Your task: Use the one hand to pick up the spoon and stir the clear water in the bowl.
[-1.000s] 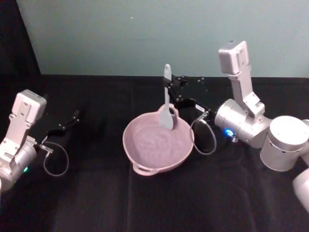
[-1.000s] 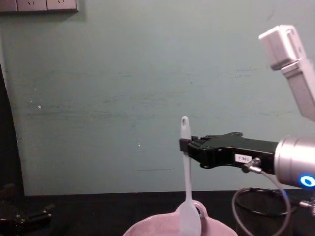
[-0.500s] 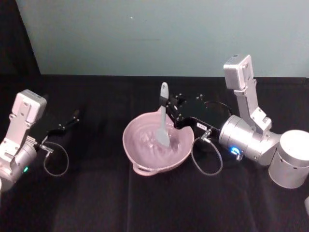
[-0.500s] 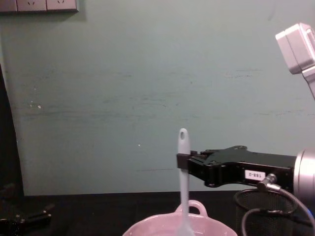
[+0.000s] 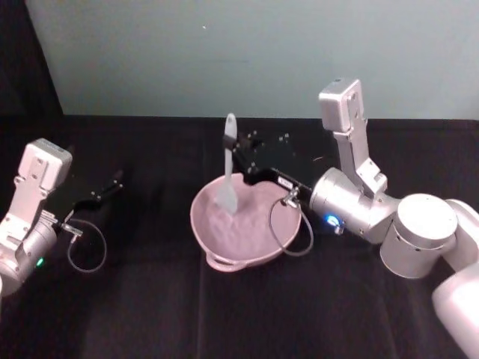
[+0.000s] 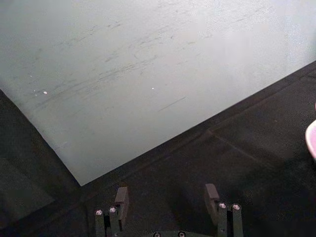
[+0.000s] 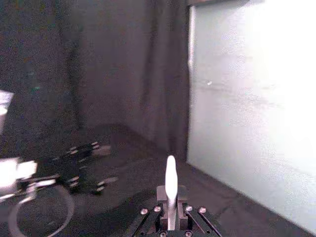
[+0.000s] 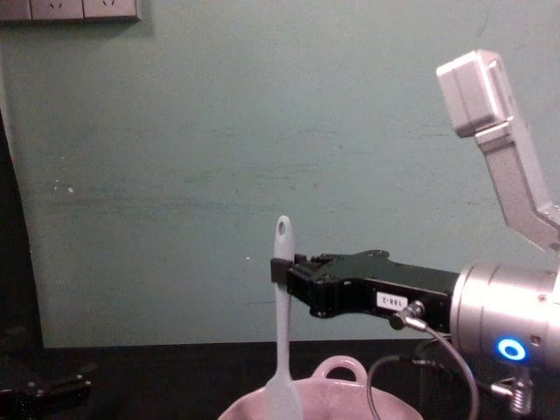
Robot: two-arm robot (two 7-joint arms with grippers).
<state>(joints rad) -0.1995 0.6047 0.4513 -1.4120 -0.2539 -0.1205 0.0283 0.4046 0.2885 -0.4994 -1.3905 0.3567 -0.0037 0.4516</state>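
Note:
My right gripper (image 5: 238, 155) reaches left over the pale pink bowl (image 5: 247, 238) and is shut on the white spoon (image 5: 227, 173), high on its handle. The spoon hangs nearly upright, hole end up, with its broad head at the bowl's back left inner side. Whether the head touches the water I cannot tell. From the chest, the spoon (image 8: 282, 337) drops from the right gripper (image 8: 282, 267) to the bowl's rim (image 8: 339, 369). The right wrist view has the handle tip (image 7: 171, 180) sticking up between the shut fingers. My left gripper (image 5: 112, 183) rests open at the table's left.
Black cloth covers the table up to a pale green wall. A grey cable loop (image 5: 290, 224) from the right wrist hangs over the bowl's right rim. The left gripper (image 6: 167, 197) faces bare cloth, with the bowl's edge (image 6: 312, 140) at the side.
The right gripper has carried the spoon leftward across the bowl, from its middle to its left side. The left arm has not moved.

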